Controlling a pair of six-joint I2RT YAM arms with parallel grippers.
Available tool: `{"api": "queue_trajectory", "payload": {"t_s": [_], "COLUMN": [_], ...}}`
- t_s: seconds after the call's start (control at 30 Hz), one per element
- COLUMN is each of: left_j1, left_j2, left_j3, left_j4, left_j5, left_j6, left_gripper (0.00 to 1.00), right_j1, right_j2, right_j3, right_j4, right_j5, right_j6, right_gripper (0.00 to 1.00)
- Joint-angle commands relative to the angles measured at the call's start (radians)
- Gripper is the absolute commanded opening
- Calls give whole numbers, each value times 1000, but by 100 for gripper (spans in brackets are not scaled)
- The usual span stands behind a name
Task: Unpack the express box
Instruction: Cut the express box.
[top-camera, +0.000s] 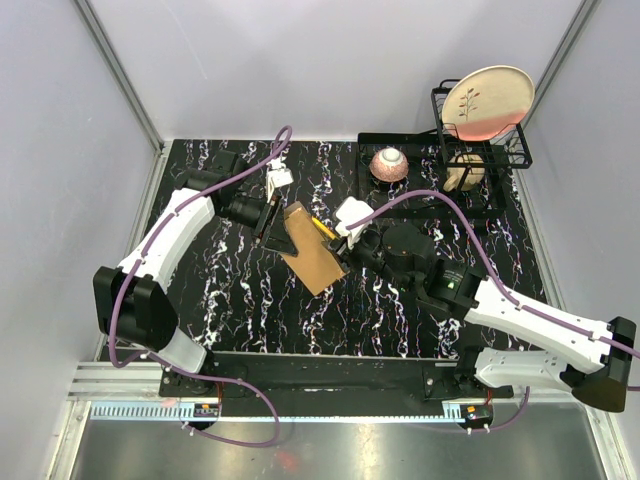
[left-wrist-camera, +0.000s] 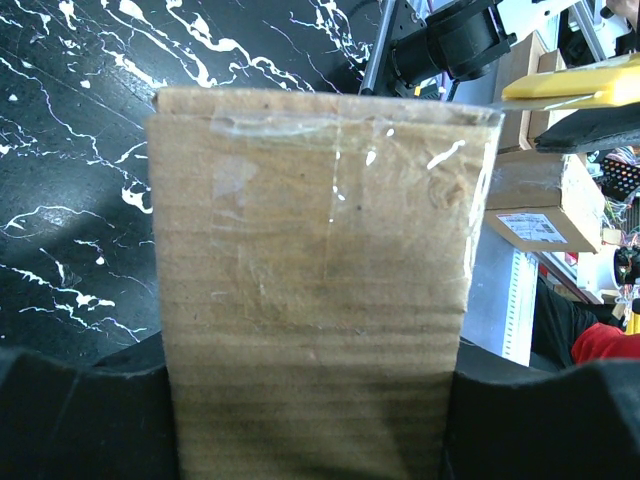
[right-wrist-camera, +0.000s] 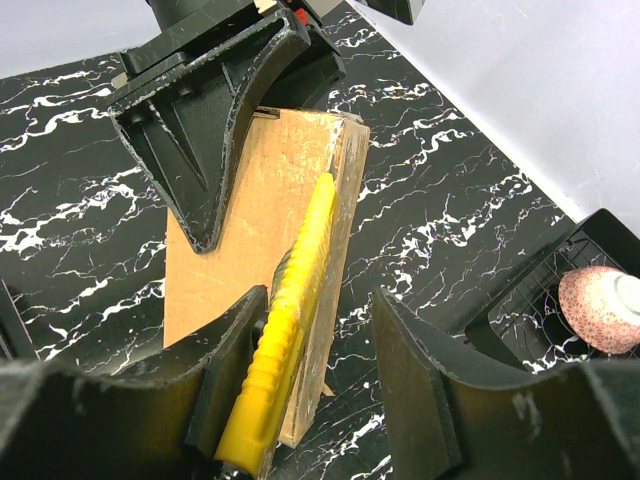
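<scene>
The express box (top-camera: 312, 255), plain brown cardboard, is held tilted over the middle of the table. My left gripper (top-camera: 270, 218) is shut on its far end. In the left wrist view the box (left-wrist-camera: 310, 230) fills the space between the jaws (left-wrist-camera: 310, 400), its taped edge facing away. My right gripper (top-camera: 345, 240) is at the box's right edge. A yellow utility knife (right-wrist-camera: 295, 300) lies along its left finger, blade on the box's (right-wrist-camera: 235, 240) upper side edge. A wide gap separates the knife from the other finger, so the right gripper (right-wrist-camera: 318, 320) stands open.
A pink speckled bowl (top-camera: 389, 164) sits on a black tray (top-camera: 430, 195) at the back right. To the right of it a wire dish rack (top-camera: 515, 150) holds a cream plate (top-camera: 488, 98). Grey walls close in the black marble table (top-camera: 240, 300).
</scene>
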Motion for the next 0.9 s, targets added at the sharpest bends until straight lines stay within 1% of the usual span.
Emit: {"api": "queue_trajectory", "payload": {"t_s": [0.0,0.3,0.57,0.87], "left_j1": [-4,-3,-4,-3], "left_j2": [-34,-28,-14,-6], "left_j3": [45,53,62,68], "left_j4": [4,4,2,4], "left_j5": [77,77,79,65], "left_j6": [12,13,15,18], "left_gripper": [11,11,11,10], "right_j1": [-3,-3,-3,-3], "right_j2": [-5,7,43,35], "right_j3": [6,9,15,-8], "right_j4": [4,12,29,24], "right_j5": [21,6,-20,-25], "right_j6": [14,27,63,119], "right_gripper": [0,0,0,0]}}
